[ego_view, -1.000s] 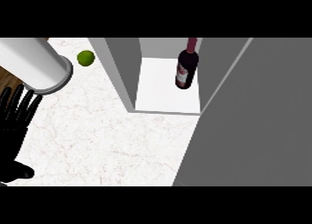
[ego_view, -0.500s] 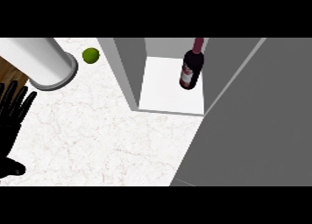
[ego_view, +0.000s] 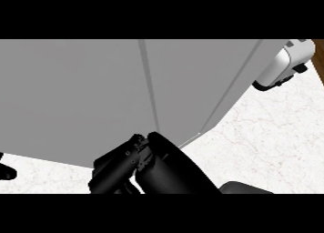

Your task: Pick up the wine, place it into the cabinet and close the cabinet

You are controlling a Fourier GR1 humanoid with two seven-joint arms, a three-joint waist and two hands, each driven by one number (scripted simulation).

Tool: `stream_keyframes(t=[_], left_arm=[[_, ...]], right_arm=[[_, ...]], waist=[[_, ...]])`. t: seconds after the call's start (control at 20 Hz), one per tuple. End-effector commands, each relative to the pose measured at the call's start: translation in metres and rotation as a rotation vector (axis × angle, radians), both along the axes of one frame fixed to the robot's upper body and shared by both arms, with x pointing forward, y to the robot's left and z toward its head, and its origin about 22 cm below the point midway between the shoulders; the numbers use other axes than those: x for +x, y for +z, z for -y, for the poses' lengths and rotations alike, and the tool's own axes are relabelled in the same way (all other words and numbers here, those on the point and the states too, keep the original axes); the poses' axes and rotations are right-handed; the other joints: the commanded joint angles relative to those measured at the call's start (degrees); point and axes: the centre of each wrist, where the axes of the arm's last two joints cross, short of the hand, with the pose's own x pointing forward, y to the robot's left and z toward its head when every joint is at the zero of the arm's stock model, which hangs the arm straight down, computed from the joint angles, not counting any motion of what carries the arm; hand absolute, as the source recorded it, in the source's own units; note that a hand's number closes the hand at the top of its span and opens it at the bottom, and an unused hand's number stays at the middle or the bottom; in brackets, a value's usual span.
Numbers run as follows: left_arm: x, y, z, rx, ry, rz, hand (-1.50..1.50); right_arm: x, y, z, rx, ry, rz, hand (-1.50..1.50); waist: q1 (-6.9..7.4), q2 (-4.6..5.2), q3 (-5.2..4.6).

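Lighting even and diffuse; no single source evident. Cabinet (ego_view: 124, 95) faces read flat mid-grey, the panel right of its vertical seam slightly paler. White marble counter (ego_view: 272, 141) right of cabinet is brightest, no glare. No distinct cast shadows. Edges crisp; no blur or edge distortion.
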Motion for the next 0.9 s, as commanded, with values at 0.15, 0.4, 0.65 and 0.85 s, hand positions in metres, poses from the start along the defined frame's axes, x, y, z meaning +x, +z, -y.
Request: stream_keyframes(t=[0.15,0.4,0.65,0.85], left_arm=[[-0.007,-0.003,-0.011,-0.001,0.029,0.003,-1.50],[-0.018,-0.009,-0.008,0.000,0.024,-0.011,-1.50],[0.008,0.011,-0.030,-0.002,0.049,0.008,-1.50],[-0.011,0.003,-0.029,0.012,0.046,-0.001,-1.50]], right_arm=[[0.057,0.036,-0.047,0.026,-0.027,-0.066,1.50],[0.091,0.016,-0.048,0.064,-0.065,-0.122,1.50],[0.100,0.002,-0.031,0.082,-0.065,-0.189,1.50],[0.137,-0.010,-0.022,0.041,-0.131,-0.186,1.50]], waist=[[-1.28,-0.05,0.20],[-1.58,-0.14,0.25],[-2.72,-0.15,0.25],[-2.29,-0.17,0.26]])
